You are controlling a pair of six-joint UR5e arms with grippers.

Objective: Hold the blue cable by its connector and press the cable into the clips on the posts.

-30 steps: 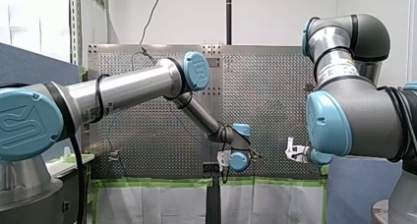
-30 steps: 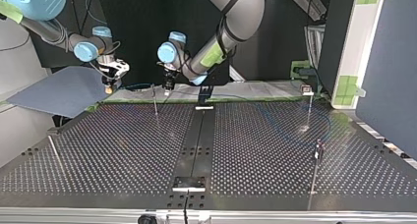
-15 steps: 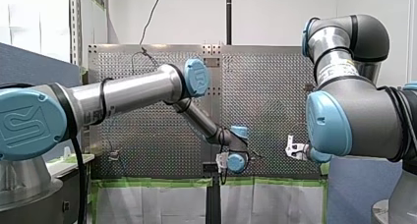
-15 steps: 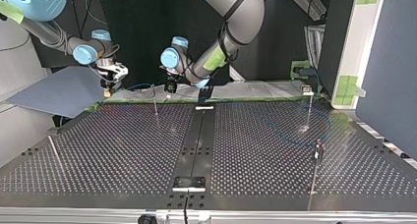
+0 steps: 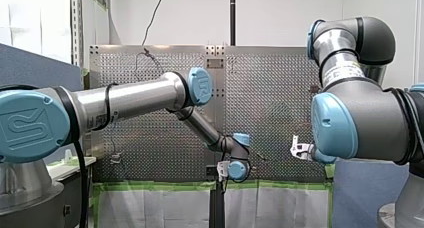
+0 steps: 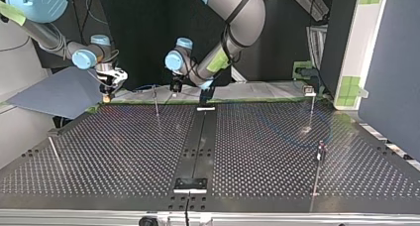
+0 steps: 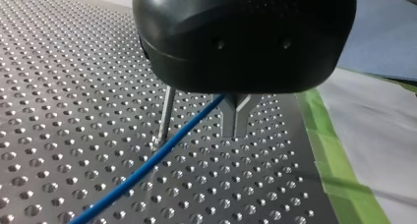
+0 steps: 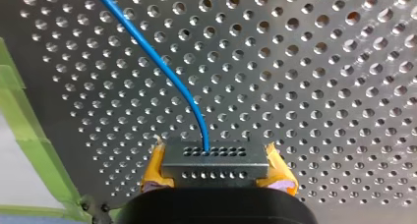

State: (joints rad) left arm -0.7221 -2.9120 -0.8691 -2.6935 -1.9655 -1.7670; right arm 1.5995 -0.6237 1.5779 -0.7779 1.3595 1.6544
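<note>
Both grippers hang low over the perforated table (image 6: 124, 151), close to its edge bordered with green tape (image 7: 329, 150). My right gripper (image 8: 215, 169) is clamped on the connector (image 8: 215, 157): its yellow pads (image 8: 153, 172) press against the two ends of the small grey block, which shows two rows of little holes. The blue cable (image 8: 162, 70) leaves the middle of the connector and runs away from the gripper in a gentle curve over the table. In the top view this gripper stands at the left, beside a blue-grey sheet (image 6: 54, 94).

My left gripper (image 7: 235, 123) is black, and its metal fingers (image 7: 228, 117) are drawn together at the tips, with a small notch widening above them. The cable comes out from under the gripper body right at the root of these fingers and slopes down across the table; whether the fingers pinch it there I cannot tell. It passes between the fingers and a thin metal post (image 7: 165, 115), just beside the post's foot. In the top view my left gripper hangs just to the right of that post, and my right gripper is well apart on its other side. Two more posts (image 6: 311, 109) stand further right in that view, one near the far edge with a pale clip (image 6: 309, 91) on top; a faint blue loop of cable shows on the table near them.
</note>
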